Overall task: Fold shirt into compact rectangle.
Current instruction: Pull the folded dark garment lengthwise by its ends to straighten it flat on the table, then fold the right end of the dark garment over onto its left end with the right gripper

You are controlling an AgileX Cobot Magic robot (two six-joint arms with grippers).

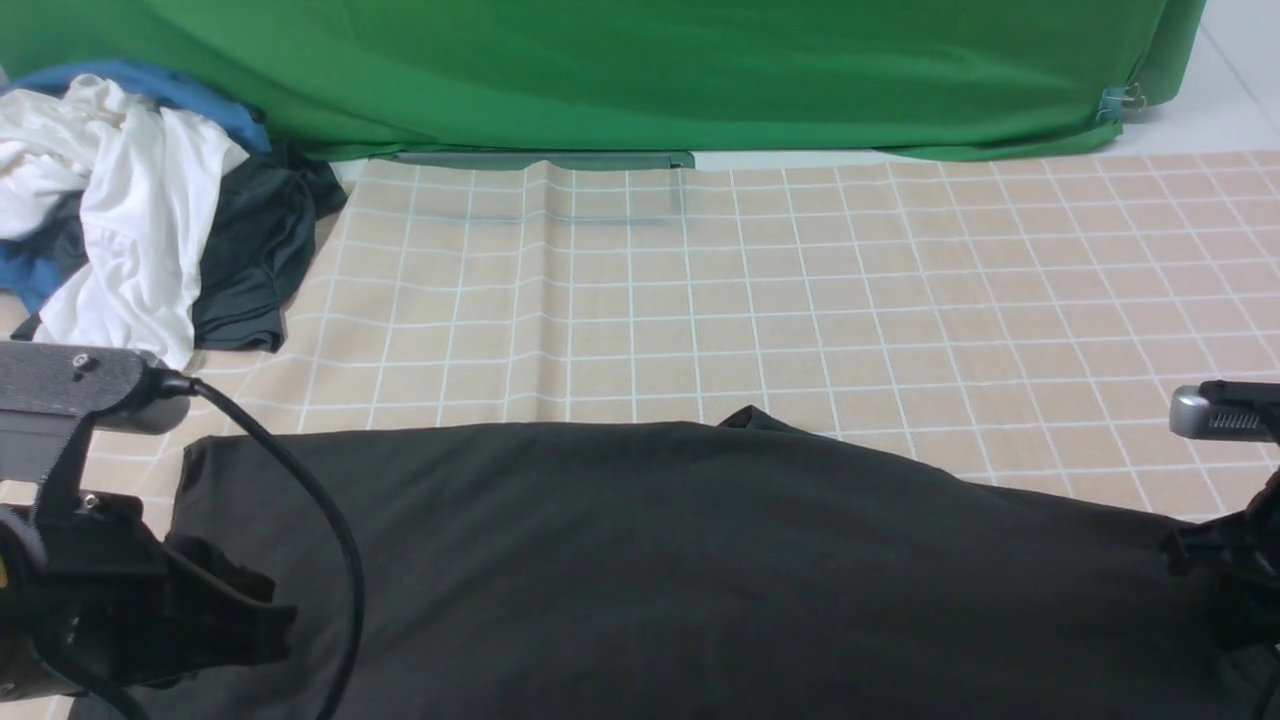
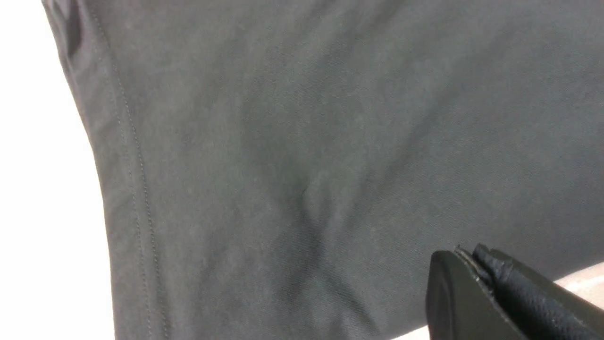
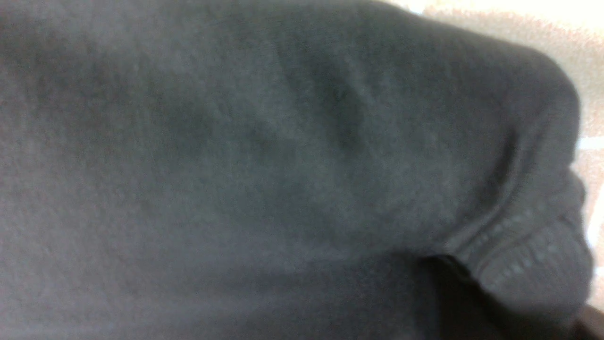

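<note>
The left gripper (image 1: 225, 605) hovers over the left edge of the shirt (image 1: 700, 570). The right gripper (image 1: 1210, 560) sits at its right edge, and I cannot tell its grip. The shirt spreads between them on the checked cloth (image 1: 800, 300), with a clothes pile (image 1: 130, 210) far left.

A green backdrop cloth (image 1: 650, 70) hangs behind the beige, white-gridded table covering (image 1: 800, 280).
</note>
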